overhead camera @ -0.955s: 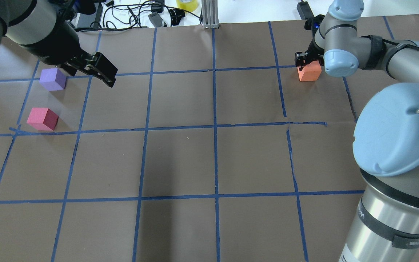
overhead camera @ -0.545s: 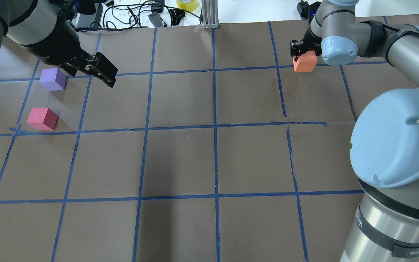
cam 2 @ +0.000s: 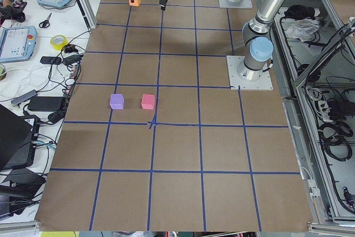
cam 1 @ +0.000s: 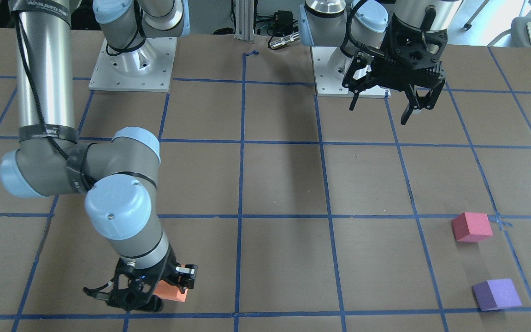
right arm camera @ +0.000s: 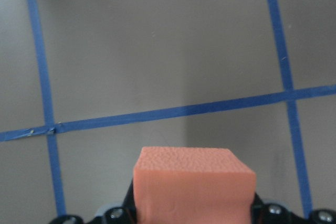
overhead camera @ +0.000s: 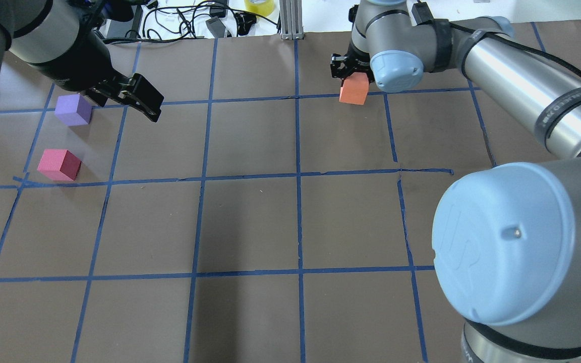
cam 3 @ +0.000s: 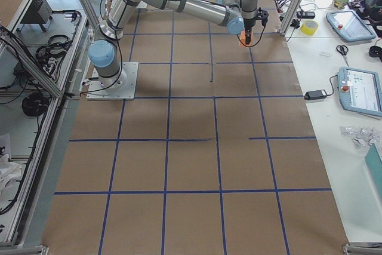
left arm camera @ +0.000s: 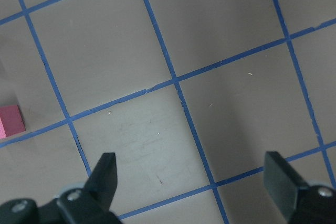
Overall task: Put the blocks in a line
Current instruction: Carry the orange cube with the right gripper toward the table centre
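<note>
The right claw (overhead camera: 352,80) is gripping the orange block (right arm camera: 194,182), holding it over a blue tape line (overhead camera: 250,100) in the upper middle of the overhead view. The left claw (cam 1: 380,107) is hanging with its jaws spread wide and nothing between them, at the upper left of that view. Just beside it the purple block (overhead camera: 73,110) is sitting on the brown worktop (overhead camera: 250,222), and the red-pink block (overhead camera: 59,164) is lying near, lower in the frame.
</note>
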Controlling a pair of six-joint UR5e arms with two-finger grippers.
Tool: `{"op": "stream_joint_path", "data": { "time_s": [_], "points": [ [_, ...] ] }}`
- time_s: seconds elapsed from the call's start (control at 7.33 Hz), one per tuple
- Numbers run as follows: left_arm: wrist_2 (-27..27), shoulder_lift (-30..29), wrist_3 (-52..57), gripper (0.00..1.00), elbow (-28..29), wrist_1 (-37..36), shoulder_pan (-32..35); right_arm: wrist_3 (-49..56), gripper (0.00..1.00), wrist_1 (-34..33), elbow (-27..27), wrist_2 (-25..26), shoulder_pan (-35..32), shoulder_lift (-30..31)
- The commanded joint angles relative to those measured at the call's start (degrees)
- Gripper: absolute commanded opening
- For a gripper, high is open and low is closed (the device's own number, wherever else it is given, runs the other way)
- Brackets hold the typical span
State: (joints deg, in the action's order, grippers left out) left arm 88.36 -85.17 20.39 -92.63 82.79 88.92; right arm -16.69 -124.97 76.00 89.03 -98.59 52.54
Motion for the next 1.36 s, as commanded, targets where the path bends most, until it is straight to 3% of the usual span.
{"op": "stream_joint_path", "data": {
  "time_s": [0.0,1.23],
  "points": [
    [0.06,0.01,0.00,1.00,-0.01,0.00,0.03,-3.00,0.00,-0.01,-0.06,-0.25,-5.37,-0.86],
    [0.24,-0.17,0.88,1.00,0.08,-0.18,-0.15,-2.21,0.00,-0.36,-0.32,-1.05,-11.88,-5.34]
  ]
}}
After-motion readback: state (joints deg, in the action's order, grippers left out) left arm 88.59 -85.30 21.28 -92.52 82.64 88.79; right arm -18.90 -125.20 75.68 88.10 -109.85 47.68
